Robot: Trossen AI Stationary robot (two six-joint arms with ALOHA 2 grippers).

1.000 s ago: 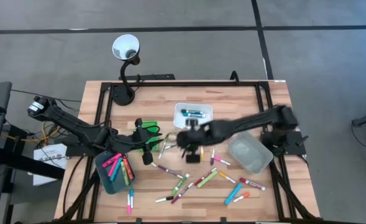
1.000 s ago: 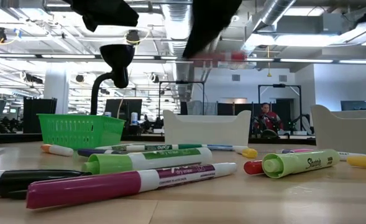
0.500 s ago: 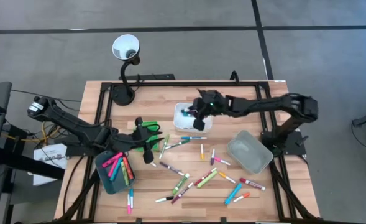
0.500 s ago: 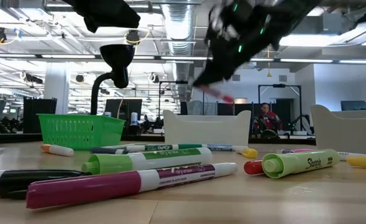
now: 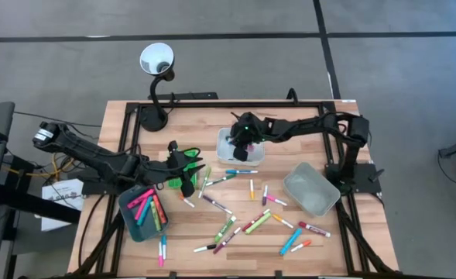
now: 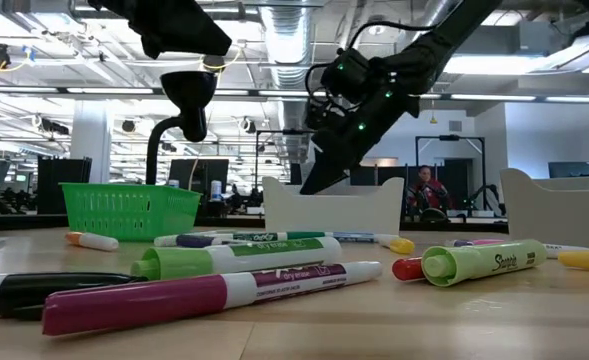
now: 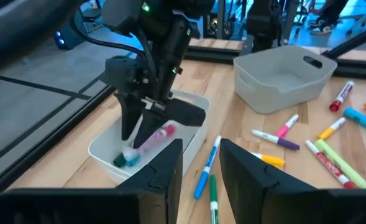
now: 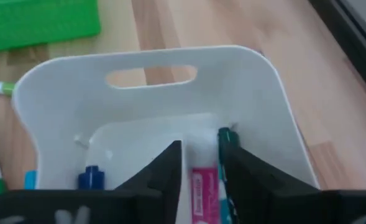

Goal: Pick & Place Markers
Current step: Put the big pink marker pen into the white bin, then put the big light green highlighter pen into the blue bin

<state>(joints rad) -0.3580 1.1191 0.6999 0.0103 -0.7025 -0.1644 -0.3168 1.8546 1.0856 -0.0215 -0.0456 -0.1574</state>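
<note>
Several markers (image 5: 251, 221) lie loose on the wooden table's near half. My right gripper (image 5: 239, 147) reaches from the right down into the white tray (image 5: 252, 157), with a pink marker (image 8: 204, 190) between its fingers. The left wrist view shows that marker (image 7: 158, 137) slanting at its fingertips, above teal markers (image 7: 125, 160) on the tray floor. My left gripper (image 5: 186, 184) hovers near the green basket (image 5: 187, 157). Its fingers (image 7: 170, 168) stand a narrow gap apart and hold nothing. My right gripper has the pink marker's barrel (image 8: 204, 180) between its two fingers, and the marker lies along them. The fingers slant down from the table's right into the white tray. The marker's lower end (image 7: 133, 151) is near the tray floor; I cannot tell if it touches.
A teal tray (image 5: 125, 208) with several pink and green markers stands at the near left. A clear grey tray (image 5: 310, 190) stands at the right. A lamp (image 5: 156, 62) stands at the far left. Loose markers (image 6: 234, 255) lie close to the low camera.
My right gripper has carried the pink marker from the table's middle toward the far edge and lowered it into the white tray. My left gripper has shifted a little toward the far edge.
</note>
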